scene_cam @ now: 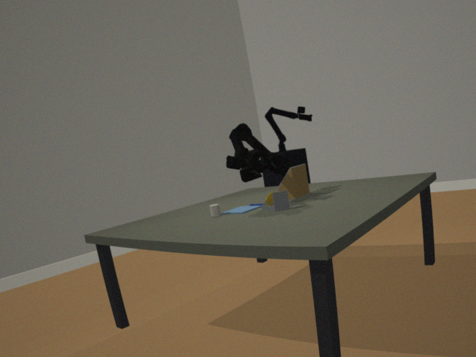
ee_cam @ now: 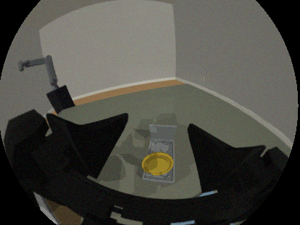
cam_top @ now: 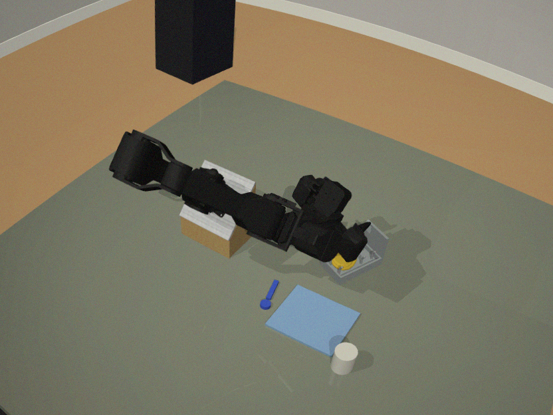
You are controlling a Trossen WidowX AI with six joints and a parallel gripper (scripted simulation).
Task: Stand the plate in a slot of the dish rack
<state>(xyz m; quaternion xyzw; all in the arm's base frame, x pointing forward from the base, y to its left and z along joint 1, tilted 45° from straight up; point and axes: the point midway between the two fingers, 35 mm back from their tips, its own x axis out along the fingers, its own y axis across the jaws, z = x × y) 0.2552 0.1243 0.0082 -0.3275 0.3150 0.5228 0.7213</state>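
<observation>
My claw [ee_cam: 156, 146] is spread wide and has nothing in it. It hangs in the air above the dish rack [ee_cam: 159, 153], and both of my dark fingers stick out on either side of what I see below. The yellow plate [ee_cam: 157, 163] sits in the grey dish rack, apart from my fingers. From my wrist view it shows its round face to me; I cannot tell if it stands straight up or leans. From the top view only a small bit of the plate [cam_top: 343, 261] peeks out from under my claw [cam_top: 357, 242], in the rack [cam_top: 373, 253] near the middle of the table [cam_top: 138, 332]. Just beside the rack lies a light blue mat [cam_top: 312, 319]. A blue spoon [cam_top: 269, 294] lies next to the mat. A white cup [cam_top: 344, 358] stands at the mat's corner. My long black arm [cam_top: 230, 200] reaches over a brown wedge block [cam_top: 217, 228] with a white top.
</observation>
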